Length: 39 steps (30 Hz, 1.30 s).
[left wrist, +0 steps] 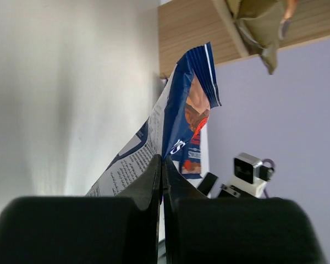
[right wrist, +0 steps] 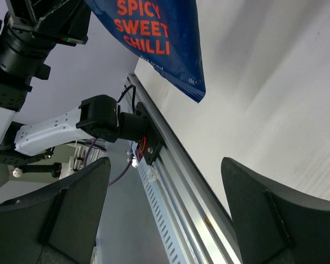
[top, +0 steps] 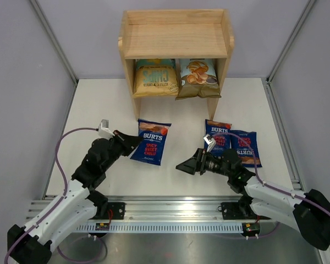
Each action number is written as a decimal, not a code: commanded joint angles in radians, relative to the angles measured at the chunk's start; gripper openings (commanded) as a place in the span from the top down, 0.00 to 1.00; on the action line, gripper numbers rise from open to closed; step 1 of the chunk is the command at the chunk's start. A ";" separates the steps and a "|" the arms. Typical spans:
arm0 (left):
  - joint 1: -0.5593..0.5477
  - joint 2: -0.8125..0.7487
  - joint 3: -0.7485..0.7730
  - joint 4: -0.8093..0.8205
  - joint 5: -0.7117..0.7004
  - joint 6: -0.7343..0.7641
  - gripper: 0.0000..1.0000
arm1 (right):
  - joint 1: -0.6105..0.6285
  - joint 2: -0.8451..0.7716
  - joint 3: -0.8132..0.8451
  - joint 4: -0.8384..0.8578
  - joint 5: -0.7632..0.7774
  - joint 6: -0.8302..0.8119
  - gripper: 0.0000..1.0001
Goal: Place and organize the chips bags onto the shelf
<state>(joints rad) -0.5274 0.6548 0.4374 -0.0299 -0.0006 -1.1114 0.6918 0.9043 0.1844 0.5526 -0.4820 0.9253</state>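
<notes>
A dark-blue Burts chips bag [top: 152,141] is held up left of centre above the table, and my left gripper [top: 135,141] is shut on its left edge. In the left wrist view the closed fingers [left wrist: 154,181] pinch the bag [left wrist: 181,118], which stands up ahead of them. My right gripper [top: 182,165] is open and points left, with nothing between its fingers; the same bag [right wrist: 154,38] shows beyond it. Two more Burts bags [top: 218,137] [top: 244,146] lie flat behind the right arm. The wooden shelf [top: 176,38] holds a yellow bag [top: 155,77] and a pale-blue-and-brown bag [top: 198,78] on its lower tier.
The shelf's top tier [top: 179,41] holds nothing. A metal rail [top: 170,209] runs along the near table edge, also seen as the rail [right wrist: 176,181] in the right wrist view. Grey walls close in the left and right sides.
</notes>
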 commanded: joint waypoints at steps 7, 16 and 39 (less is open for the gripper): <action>-0.026 -0.087 0.106 0.117 0.158 -0.123 1.00 | 0.086 0.205 0.194 0.299 0.108 -0.204 0.12; -0.059 -0.126 0.130 0.142 0.206 -0.189 1.00 | 0.141 0.387 0.388 0.412 0.079 -0.224 0.38; -0.060 -0.067 0.368 -0.290 0.594 0.676 0.07 | 0.152 0.170 0.627 -0.247 -0.352 -0.318 0.93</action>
<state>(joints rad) -0.5819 0.5716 0.8261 -0.3695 0.4709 -0.5018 0.8333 1.1053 0.7448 0.4320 -0.7425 0.6827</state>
